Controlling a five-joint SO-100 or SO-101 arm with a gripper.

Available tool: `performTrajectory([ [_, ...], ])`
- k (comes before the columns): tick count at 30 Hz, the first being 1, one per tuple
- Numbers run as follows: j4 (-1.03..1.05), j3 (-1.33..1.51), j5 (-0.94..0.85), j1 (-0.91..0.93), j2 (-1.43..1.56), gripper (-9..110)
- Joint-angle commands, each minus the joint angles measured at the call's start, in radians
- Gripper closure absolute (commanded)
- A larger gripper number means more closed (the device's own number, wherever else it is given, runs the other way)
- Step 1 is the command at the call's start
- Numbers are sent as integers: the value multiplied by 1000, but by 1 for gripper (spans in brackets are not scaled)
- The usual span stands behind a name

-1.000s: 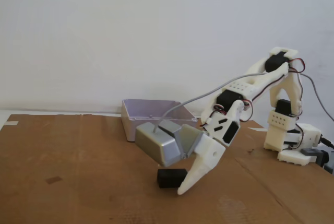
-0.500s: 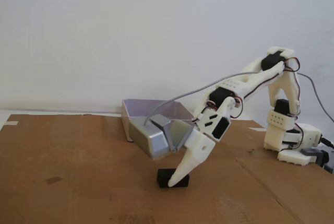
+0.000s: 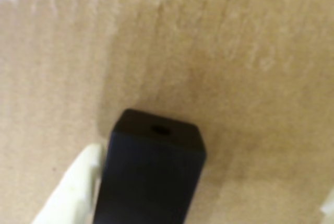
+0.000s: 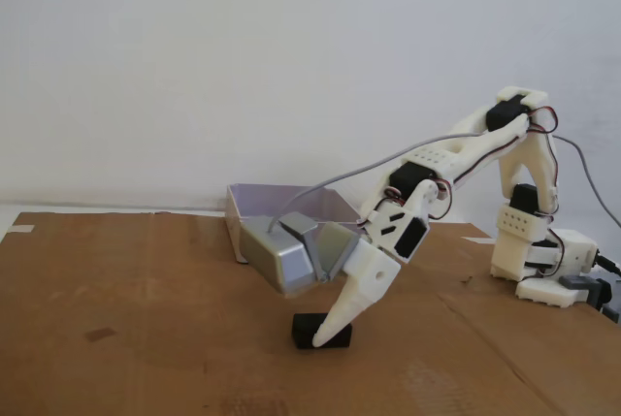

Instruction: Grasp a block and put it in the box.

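A black block (image 4: 305, 328) lies on the brown cardboard (image 4: 146, 319), in front of a clear plastic box (image 4: 260, 205). In the wrist view the block (image 3: 156, 172) fills the lower middle, with a small hole in its top face. My white gripper (image 4: 330, 327) reaches down to the block. In the wrist view the gripper (image 3: 209, 187) is open. One white finger (image 3: 73, 192) sits against the block's left side. The other finger only shows at the far right edge, well apart from the block.
A silver camera housing (image 4: 286, 256) rides on the wrist, between the box and the block. The arm's base (image 4: 539, 261) stands at the right edge of the cardboard. A white wall is behind. A dark stain (image 4: 99, 335) marks the cardboard at left.
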Motion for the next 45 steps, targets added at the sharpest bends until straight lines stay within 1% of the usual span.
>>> performTrajectory([
  [1, -29, -75, -2, -2, 40, 50],
  [9, -29, -52, 3, -14, 43, 51],
  [16, -29, -29, 2, -18, 52, 66],
  [20, -26, -17, 0, -17, 57, 70],
  [29, 6, -15, -2, -17, 57, 75],
  [45, 8, -12, -5, -17, 49, 76],
])
